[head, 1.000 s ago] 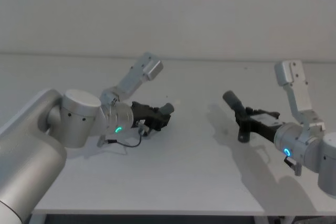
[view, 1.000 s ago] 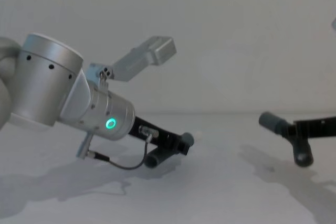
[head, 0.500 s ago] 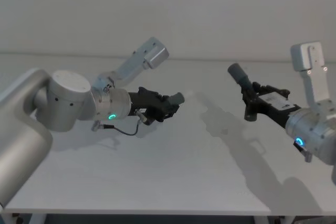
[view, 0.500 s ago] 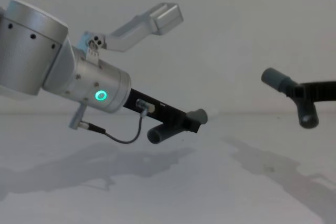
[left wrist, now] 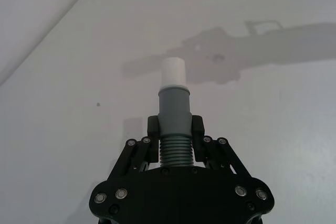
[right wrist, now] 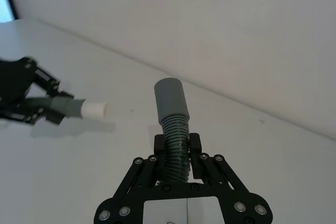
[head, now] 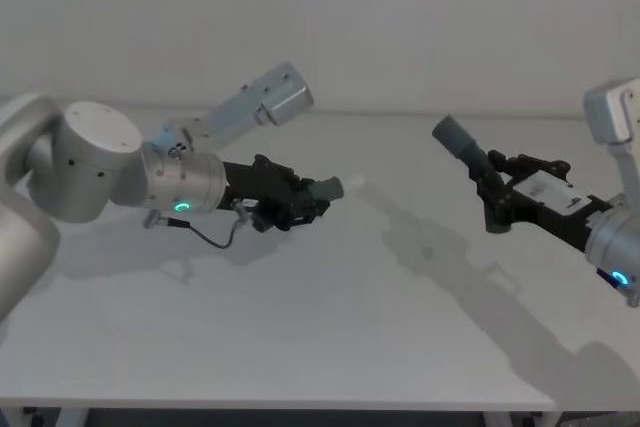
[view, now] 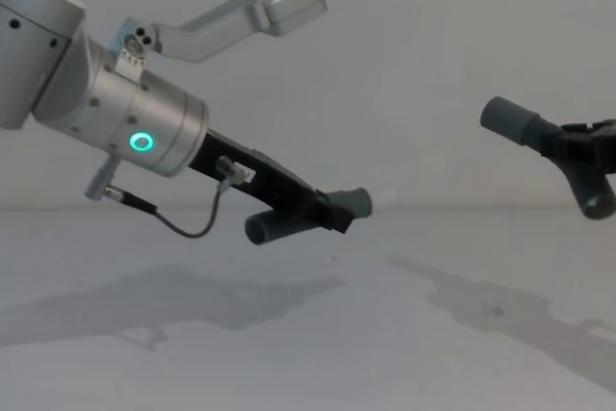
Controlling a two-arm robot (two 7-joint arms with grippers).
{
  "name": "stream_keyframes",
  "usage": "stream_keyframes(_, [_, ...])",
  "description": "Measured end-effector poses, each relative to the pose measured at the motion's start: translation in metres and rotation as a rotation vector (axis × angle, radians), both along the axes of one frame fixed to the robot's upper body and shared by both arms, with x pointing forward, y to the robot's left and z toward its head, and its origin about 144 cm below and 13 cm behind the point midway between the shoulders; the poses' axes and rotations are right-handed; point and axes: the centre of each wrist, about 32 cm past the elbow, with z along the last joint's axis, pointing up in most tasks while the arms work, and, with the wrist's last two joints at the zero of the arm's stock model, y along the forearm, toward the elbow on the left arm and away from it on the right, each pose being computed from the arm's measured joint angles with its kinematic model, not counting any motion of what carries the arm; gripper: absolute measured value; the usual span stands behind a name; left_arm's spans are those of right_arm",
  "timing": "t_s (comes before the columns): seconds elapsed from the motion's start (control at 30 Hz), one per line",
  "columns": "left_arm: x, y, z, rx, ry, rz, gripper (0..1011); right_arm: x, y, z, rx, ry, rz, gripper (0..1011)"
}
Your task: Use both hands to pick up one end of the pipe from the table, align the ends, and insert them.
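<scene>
Status: both pick-ups are complete. My left gripper is pinched on the smooth grey cuff of the left hose piece, held clear of the table left of centre. Its white tip points right, toward the other arm. My right gripper is pinched on the ribs of the right hose piece, held higher at the right, with its open cuff pointing up and to the left. Outstanding: alignment and insertion. The two ends are well apart and, in my judgement, not on one axis, since the cuff sits higher and tilts off the tip's line. Clearance: I see no obstacle between the ends, and both pieces hang well above the surface. The table's far edge runs along the wall behind the work, and its near edge is well away from it. The bent lower end of each piece juts out below the fingers and could swing wide if a wrist turns.
</scene>
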Motion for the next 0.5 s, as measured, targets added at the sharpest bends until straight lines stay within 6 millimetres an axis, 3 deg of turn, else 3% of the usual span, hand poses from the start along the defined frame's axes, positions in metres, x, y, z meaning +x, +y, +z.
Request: stream_keyframes(0.5, [0.005, 0.021, 0.013, 0.013, -0.043, -0.144, 343, -0.001, -0.033, 0.01, -0.089, 0.005, 0.243, 273])
